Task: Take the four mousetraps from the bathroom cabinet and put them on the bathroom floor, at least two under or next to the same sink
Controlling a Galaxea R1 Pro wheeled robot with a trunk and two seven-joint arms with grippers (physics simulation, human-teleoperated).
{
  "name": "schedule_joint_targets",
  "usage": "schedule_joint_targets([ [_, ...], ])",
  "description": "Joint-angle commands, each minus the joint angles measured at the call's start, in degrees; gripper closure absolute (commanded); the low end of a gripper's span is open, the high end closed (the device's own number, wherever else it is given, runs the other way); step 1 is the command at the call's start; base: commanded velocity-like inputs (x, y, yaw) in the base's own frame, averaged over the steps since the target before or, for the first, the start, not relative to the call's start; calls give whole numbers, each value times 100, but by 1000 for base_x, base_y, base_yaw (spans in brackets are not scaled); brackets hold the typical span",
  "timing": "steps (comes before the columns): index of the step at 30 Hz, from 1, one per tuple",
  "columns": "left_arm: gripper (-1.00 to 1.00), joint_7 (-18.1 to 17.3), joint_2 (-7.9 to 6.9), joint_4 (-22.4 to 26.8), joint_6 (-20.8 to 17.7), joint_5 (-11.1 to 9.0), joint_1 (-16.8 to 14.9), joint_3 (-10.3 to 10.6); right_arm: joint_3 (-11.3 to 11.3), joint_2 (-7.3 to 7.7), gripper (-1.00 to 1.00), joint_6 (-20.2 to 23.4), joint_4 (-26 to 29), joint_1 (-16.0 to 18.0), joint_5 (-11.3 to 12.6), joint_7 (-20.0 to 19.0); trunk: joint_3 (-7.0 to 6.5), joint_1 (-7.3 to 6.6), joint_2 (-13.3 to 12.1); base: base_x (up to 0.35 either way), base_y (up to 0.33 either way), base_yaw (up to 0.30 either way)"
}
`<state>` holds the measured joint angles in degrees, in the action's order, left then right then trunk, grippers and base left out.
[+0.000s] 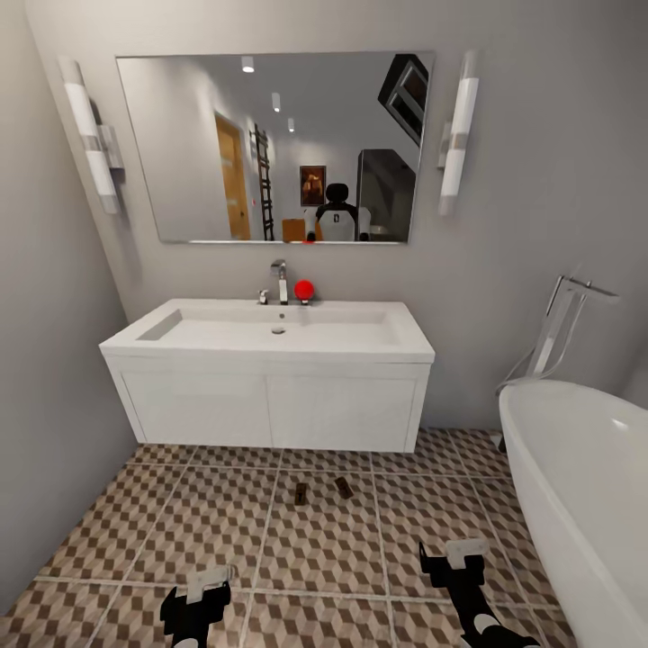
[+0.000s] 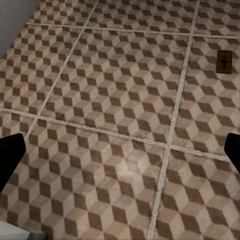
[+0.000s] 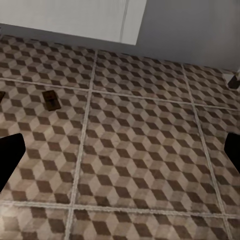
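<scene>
Head view puts two mousetraps (image 1: 321, 490) on the bathroom floor (image 1: 207, 531) just in front of the sink (image 1: 270, 333) vanity, lying ahead of my fingers and between my two arms. The right-hand trap's long axis is slanted; the left one points roughly at the vanity. My right gripper (image 1: 454, 562) sits somewhat nearer them than my left gripper (image 1: 200, 594). Both are spread wide and empty, hovering over tile.
</scene>
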<state>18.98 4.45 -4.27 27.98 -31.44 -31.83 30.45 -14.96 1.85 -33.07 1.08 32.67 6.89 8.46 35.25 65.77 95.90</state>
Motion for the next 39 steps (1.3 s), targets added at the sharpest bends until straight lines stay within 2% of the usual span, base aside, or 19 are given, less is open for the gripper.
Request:
schedule_joint_targets([
  [1, -100, 18, 5, -22, 23, -12, -8, 40, -51, -3, -100, -15, -2, 3, 58, 7, -13, -23, -39, 0, 0, 0],
  [39, -100, 18, 5, -22, 23, -12, -8, 40, -51, -27, -100, -15, -2, 3, 58, -2, -695, -858, -1563, 0, 0, 0],
])
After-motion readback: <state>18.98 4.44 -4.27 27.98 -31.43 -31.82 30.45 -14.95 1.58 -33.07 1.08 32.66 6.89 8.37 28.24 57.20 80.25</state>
